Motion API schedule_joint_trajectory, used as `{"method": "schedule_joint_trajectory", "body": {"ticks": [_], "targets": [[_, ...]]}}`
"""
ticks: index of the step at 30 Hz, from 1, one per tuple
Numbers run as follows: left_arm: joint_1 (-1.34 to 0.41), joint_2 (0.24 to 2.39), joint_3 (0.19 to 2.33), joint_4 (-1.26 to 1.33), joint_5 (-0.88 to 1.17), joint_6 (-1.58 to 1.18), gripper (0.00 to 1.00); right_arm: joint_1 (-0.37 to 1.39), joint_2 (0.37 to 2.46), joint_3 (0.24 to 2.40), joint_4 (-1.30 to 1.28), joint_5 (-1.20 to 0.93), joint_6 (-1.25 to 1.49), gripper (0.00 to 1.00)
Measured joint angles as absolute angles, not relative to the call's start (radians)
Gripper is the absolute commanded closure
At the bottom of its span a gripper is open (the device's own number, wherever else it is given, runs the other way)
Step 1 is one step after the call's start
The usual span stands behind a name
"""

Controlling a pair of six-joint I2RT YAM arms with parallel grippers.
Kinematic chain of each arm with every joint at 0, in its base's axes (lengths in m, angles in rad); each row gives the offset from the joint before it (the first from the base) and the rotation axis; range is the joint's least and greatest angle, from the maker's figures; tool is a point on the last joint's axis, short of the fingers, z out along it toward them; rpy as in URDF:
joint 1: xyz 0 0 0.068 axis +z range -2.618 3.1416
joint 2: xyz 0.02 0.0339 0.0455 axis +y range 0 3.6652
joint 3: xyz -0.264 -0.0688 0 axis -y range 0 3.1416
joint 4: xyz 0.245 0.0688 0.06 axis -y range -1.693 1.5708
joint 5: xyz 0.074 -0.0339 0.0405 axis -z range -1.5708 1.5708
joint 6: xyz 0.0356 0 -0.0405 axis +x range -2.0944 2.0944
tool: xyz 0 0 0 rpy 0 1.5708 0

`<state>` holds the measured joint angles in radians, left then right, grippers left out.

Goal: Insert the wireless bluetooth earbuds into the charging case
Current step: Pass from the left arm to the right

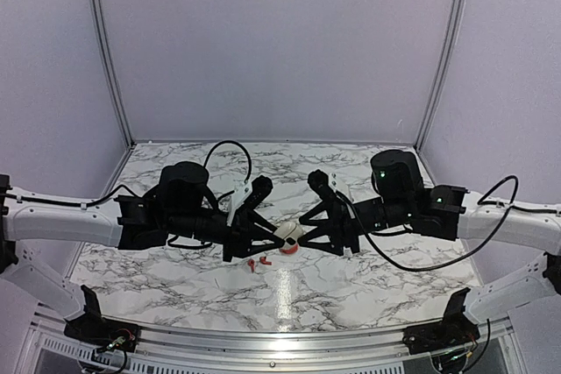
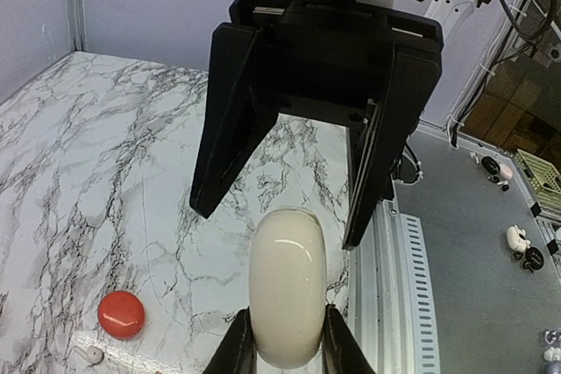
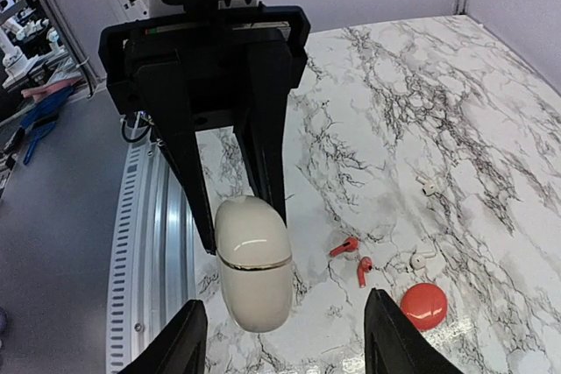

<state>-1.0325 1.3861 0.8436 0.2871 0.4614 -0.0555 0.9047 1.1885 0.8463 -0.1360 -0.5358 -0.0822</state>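
The white charging case (image 3: 254, 264) is closed, with its seam showing, and is held above the marble table by my left gripper (image 2: 287, 343), which is shut on its sides. It also shows in the top view (image 1: 287, 231). Two tiny red earbuds (image 3: 344, 246) (image 3: 364, 271) lie on the table just left of the case; in the top view they lie in front of the grippers (image 1: 259, 262). My right gripper (image 3: 285, 348) is open wide and empty. It faces the case from the far side, and its fingers (image 2: 223, 129) stand on either side of the case's far end without touching it.
A red ball-like object (image 3: 423, 306) lies near the red earbuds and also shows in the left wrist view (image 2: 121, 314). Two small white earbuds (image 3: 422, 260) (image 3: 429, 183) lie on the marble. The table's metal front rail (image 2: 394, 286) runs close by the case.
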Motion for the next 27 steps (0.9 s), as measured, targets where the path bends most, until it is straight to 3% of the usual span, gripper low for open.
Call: {"method": "schedule_joint_trajectory", "body": {"ticks": [5, 17, 27], "targets": [[-1.048, 1.386, 0.844, 0.287, 0.451, -0.032, 0.97, 0.905, 1.206, 0.849, -0.149, -0.582, -0.091, 0.58], [-1.061, 1.386, 0.844, 0.287, 0.437, 0.019, 0.98, 0.914, 1.253, 0.881, -0.197, -0.623, -0.125, 0.62], [-1.073, 1.387, 0.844, 0.286, 0.431, 0.032, 0.98, 0.933, 1.267, 0.907, -0.201, -0.626, -0.143, 0.76]]}}
